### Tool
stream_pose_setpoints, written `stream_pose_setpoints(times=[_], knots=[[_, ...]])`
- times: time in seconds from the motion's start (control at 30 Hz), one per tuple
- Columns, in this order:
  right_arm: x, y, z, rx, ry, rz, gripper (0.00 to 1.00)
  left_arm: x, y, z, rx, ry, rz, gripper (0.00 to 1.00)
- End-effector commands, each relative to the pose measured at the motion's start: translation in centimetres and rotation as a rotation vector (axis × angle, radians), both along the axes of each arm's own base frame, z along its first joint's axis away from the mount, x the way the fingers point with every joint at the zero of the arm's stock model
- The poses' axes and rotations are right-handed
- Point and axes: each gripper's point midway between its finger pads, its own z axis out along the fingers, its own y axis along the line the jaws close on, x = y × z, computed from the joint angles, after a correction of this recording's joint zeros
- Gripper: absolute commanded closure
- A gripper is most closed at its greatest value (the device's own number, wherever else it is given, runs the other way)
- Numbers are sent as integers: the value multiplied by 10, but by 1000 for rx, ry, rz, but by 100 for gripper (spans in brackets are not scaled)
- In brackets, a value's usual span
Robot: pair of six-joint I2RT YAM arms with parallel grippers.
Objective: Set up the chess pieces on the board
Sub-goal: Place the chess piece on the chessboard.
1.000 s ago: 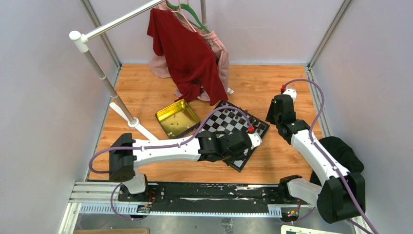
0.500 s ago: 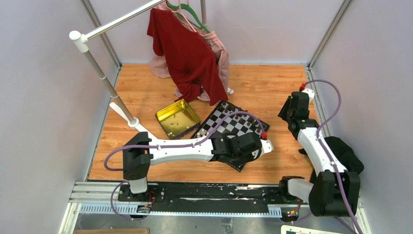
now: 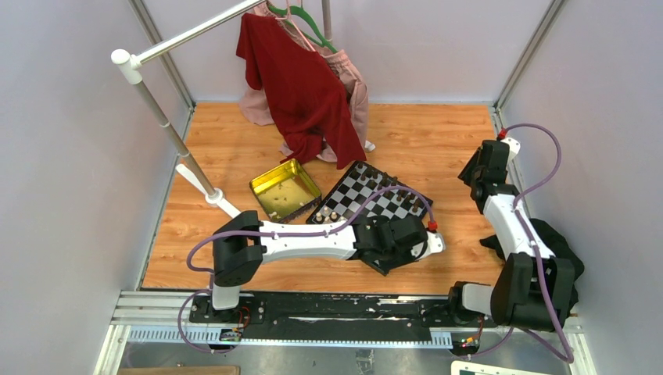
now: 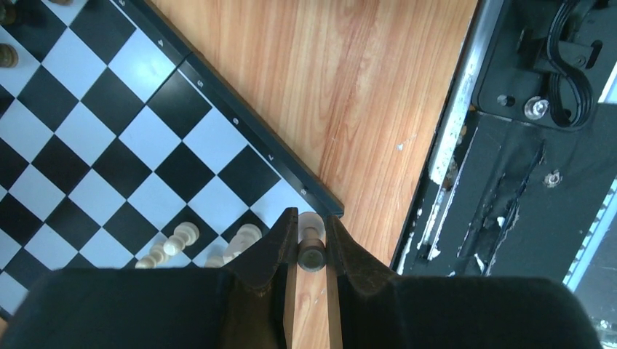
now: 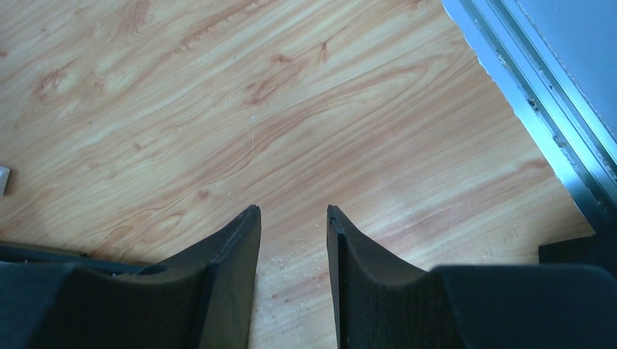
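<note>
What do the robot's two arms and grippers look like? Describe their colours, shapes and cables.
The left arm and right arm have white tubular links joined by boxy black joint housings. A lavender cable loops along each, ending in a red connector near the wrist. The left gripper and right gripper each have two matte black fingers tapering to wedge tips.

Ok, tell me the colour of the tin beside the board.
The tin is shiny gold-yellow, clearest in the top external view.
</note>
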Motion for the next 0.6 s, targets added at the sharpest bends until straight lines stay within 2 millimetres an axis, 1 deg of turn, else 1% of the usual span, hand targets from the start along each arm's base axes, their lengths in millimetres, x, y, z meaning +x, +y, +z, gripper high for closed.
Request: stream_pose_setpoints(times=[0.0,0.2,0.47,0.57], knots=[[15,-8,19,0,-74,-28,57,1,-10,-1,-56,-1,-12,94],[19,-6,17,8,-87,-15,57,12,-6,-10,-79,27,28,94],[21,-2,7,25,-65,5,57,27,1,-19,-95,30,72,94],[27,-2,10,25,-88,9,57,31,2,-22,-97,29,82,94]])
